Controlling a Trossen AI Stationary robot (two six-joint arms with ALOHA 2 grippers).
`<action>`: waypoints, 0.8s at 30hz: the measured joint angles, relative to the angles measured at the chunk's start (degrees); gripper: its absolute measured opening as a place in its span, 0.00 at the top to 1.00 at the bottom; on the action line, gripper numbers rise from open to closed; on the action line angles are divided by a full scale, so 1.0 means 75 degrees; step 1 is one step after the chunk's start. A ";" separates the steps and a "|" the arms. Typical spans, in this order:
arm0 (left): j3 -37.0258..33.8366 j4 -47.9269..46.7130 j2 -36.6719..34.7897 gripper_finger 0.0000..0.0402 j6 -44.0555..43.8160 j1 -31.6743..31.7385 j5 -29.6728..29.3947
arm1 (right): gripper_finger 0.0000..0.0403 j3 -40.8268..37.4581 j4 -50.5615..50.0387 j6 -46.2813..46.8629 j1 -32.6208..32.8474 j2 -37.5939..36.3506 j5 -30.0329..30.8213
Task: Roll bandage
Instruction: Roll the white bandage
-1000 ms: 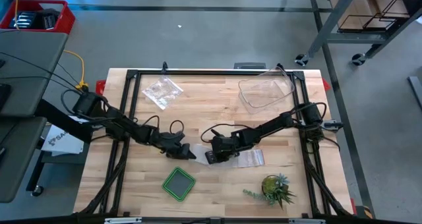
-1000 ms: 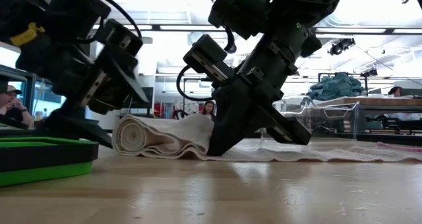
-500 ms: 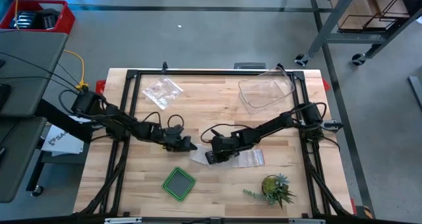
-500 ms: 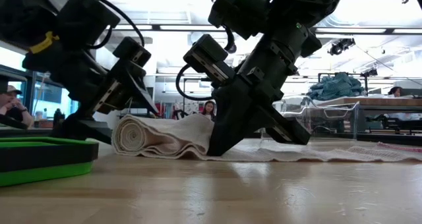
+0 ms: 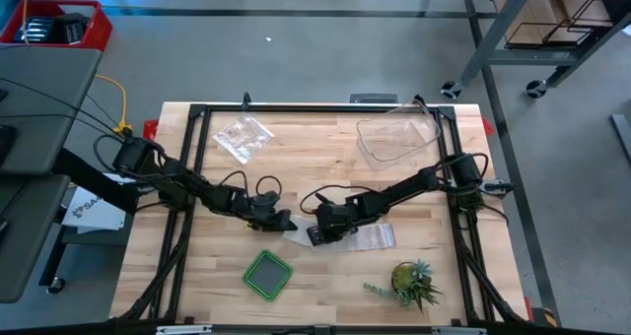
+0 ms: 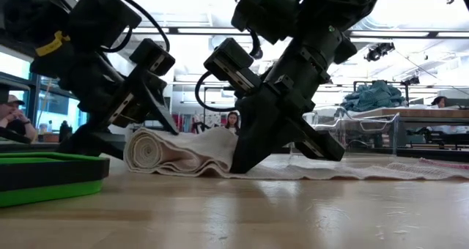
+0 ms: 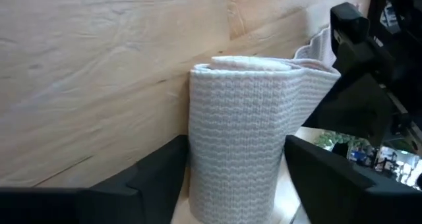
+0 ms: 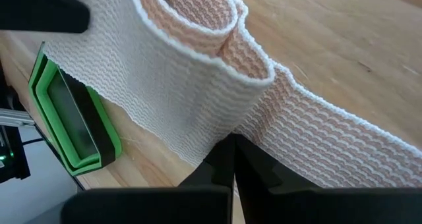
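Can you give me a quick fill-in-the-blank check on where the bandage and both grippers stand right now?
1. The rolled end of the bandage lies nearest the ____ gripper, whose fingers stand open on either side of it.
2. The right gripper is ____, its fingertips pressed down on the strip.
3. The unrolled tail runs along the table toward the ____ arm's side.
4. The square tray near the roll is ____ in colour.

Missing words: left; shut; right; green
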 joint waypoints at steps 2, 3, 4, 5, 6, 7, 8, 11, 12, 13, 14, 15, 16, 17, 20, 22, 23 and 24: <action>0.0007 -0.0015 0.0000 0.49 0.0059 0.0000 0.0024 | 1.00 0.0000 0.0002 0.0000 0.0000 0.0000 -0.0017; 0.0009 -0.0022 0.0000 0.55 0.0073 -0.0001 0.0035 | 1.00 0.0000 0.0002 0.0000 0.0000 -0.0002 -0.0014; 0.0009 -0.0039 0.0000 0.61 0.0072 -0.0003 0.0035 | 1.00 0.0000 0.0002 0.0001 -0.0014 -0.0007 -0.0017; 0.0006 -0.0060 0.0000 0.68 0.0072 -0.0003 0.0035 | 1.00 0.0000 0.0002 0.0003 -0.0034 -0.0012 -0.0017; 0.0005 -0.0076 0.0003 0.74 0.0068 -0.0003 0.0035 | 1.00 0.0000 0.0002 0.0003 -0.0043 -0.0015 -0.0017; 0.0003 -0.0096 0.0003 0.81 0.0051 -0.0003 0.0038 | 1.00 0.0000 0.0002 0.0002 -0.0065 -0.0015 -0.0018; 0.0006 -0.0133 0.0003 0.88 0.0010 -0.0007 0.0039 | 1.00 0.0000 0.0002 0.0000 -0.0089 -0.0015 -0.0047; 0.0006 -0.0436 -0.0021 0.96 -0.0287 -0.0087 0.0026 | 1.00 0.0000 -0.0004 0.0006 -0.0187 -0.0017 -0.0070; 0.0006 -0.0554 -0.0028 0.95 -0.0406 -0.0141 0.0027 | 1.00 0.0000 -0.0004 0.0006 -0.0219 -0.0017 -0.0067; 0.0004 -0.0686 -0.0055 0.95 -0.0500 -0.0196 0.0030 | 1.00 0.0000 -0.0004 0.0006 -0.0246 -0.0017 -0.0066; -0.0012 -0.0804 -0.0129 0.95 -0.0581 -0.0257 0.0035 | 1.00 0.0000 -0.0004 0.0006 -0.0270 -0.0017 -0.0065; -0.0065 -0.0856 -0.0191 0.96 -0.0631 -0.0310 0.0037 | 1.00 0.0000 -0.0004 0.0006 -0.0290 -0.0017 -0.0066; -0.0124 -0.0892 -0.0261 0.97 -0.0653 -0.0349 0.0035 | 1.00 0.0000 -0.0004 -0.0004 -0.0301 -0.0017 -0.0063; -0.0184 -0.0904 -0.0342 0.98 -0.0660 -0.0375 0.0035 | 1.00 0.0000 -0.0003 -0.0012 -0.0314 -0.0017 -0.0065; -0.0458 -0.1023 -0.0644 0.98 -0.0801 -0.0430 -0.0028 | 1.00 0.0000 0.0007 -0.0064 -0.0344 -0.0020 -0.0025; -0.0650 -0.1219 -0.0915 0.98 -0.0890 -0.0444 -0.0120 | 1.00 0.0000 0.0043 -0.0134 -0.0356 -0.0020 -0.0007; -0.0763 -0.1233 -0.1050 0.98 -0.0891 -0.0445 -0.0151 | 1.00 0.0000 0.0051 -0.0147 -0.0357 -0.0020 0.0003; -0.0883 -0.1257 -0.1208 0.98 -0.0890 -0.0443 -0.0177 | 1.00 0.0000 0.0054 -0.0162 -0.0366 -0.0020 0.0012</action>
